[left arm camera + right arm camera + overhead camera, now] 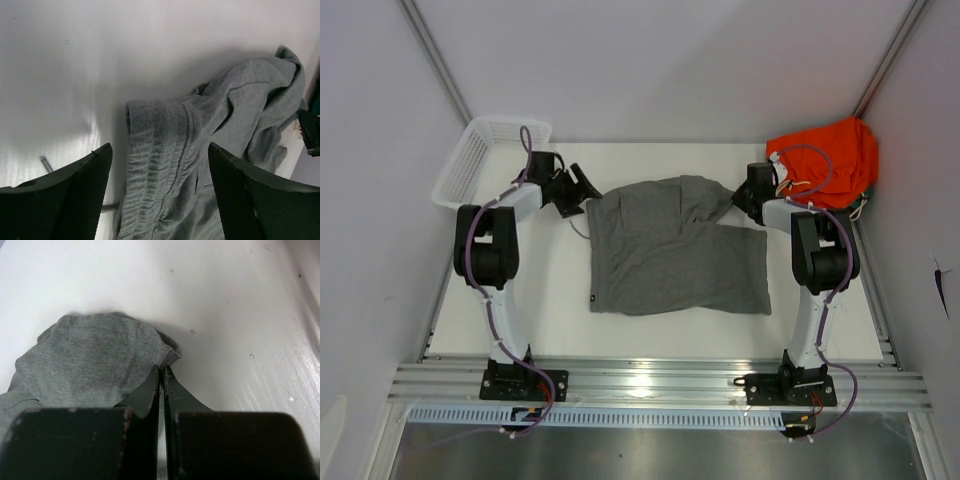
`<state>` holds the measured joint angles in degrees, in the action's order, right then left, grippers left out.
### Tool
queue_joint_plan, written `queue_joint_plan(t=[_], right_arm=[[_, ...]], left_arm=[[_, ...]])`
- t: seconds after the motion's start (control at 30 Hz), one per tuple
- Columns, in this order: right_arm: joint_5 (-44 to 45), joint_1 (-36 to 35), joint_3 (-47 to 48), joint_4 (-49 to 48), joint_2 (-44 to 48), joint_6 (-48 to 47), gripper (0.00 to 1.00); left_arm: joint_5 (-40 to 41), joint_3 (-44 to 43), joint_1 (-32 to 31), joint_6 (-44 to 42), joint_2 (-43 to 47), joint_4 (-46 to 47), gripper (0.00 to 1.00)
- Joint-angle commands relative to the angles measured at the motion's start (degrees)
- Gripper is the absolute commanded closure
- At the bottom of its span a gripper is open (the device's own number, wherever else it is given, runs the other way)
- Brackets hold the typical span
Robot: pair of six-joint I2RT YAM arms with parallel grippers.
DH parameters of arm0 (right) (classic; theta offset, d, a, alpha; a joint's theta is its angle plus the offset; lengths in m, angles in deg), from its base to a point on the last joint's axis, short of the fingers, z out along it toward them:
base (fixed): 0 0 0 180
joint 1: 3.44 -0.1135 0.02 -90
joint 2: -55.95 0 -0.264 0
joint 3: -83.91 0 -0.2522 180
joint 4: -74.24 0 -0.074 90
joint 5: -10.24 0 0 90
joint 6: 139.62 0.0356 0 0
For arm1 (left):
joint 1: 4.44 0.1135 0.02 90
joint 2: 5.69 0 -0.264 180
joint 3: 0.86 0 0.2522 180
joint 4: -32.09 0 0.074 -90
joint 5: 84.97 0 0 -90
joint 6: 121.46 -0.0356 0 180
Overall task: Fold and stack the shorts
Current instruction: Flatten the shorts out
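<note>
Black fingers (75,195) of the left gripper (159,150) loom closest in the left wrist view. They stand wide apart with nothing clasped between them. Below the gap lies the gathered waistband (150,190) of the shorts; whether the tips touch the cloth cannot be told.

From above, the white table (560,320) takes up most of the scene. The grey shorts (670,260) lie across its middle, mostly flat, with a rumpled fold along their 12 o'clock edge. The left gripper sits at their 10 o'clock corner.

An orange garment (830,150) is bunched in the table's 1 o'clock corner, just beside the right arm. A white lattice basket (460,170) sits tilted at the 10 o'clock corner, beyond the left gripper.

The right gripper (161,369) is at the shorts' 2 o'clock edge. Its fingers are pressed together, with only a hairline slit between them. The tips meet the cloth's border, and it cannot be told whether any fabric is pinched.

A tiny dark tag (592,295) shows near the shorts' 7 o'clock corner.
</note>
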<state>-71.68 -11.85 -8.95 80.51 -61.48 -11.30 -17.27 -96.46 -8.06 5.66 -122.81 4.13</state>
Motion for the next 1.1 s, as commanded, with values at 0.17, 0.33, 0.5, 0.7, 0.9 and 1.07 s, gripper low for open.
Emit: queue_joint_plan(t=[0.17, 0.33, 0.5, 0.7, 0.9, 1.07], right_arm=[[0.0, 0.1, 1.8, -1.1, 0.6, 0.6, 1.00], [-0.1, 0.1, 1.6, -1.4, 0.4, 1.0, 1.00], [1.8, 0.8, 0.8, -0.2, 1.1, 2.2, 1.00], [2.4, 4.3, -4.8, -1.8, 3.3, 5.2, 1.00], [5.1, 4.9, -10.1, -3.7, 6.2, 7.7, 1.00], [7.6, 4.5, -11.2, -3.0, 7.3, 7.7, 1.00]], left_arm=[[-4.4, 1.0, -0.8, 10.2, -3.1, 9.8, 0.38], [-2.3, 2.0, -0.8, 14.1, -3.7, 13.8, 0.71], [1.5, 4.5, -0.5, 15.2, -0.7, 16.5, 0.99], [6.7, 11.6, 2.7, 17.4, 5.6, 19.5, 1.00], [9.0, 16.5, 6.2, 18.6, 9.5, 21.4, 1.00], [12.3, 16.9, 6.3, 18.0, 11.6, 19.8, 1.00]])
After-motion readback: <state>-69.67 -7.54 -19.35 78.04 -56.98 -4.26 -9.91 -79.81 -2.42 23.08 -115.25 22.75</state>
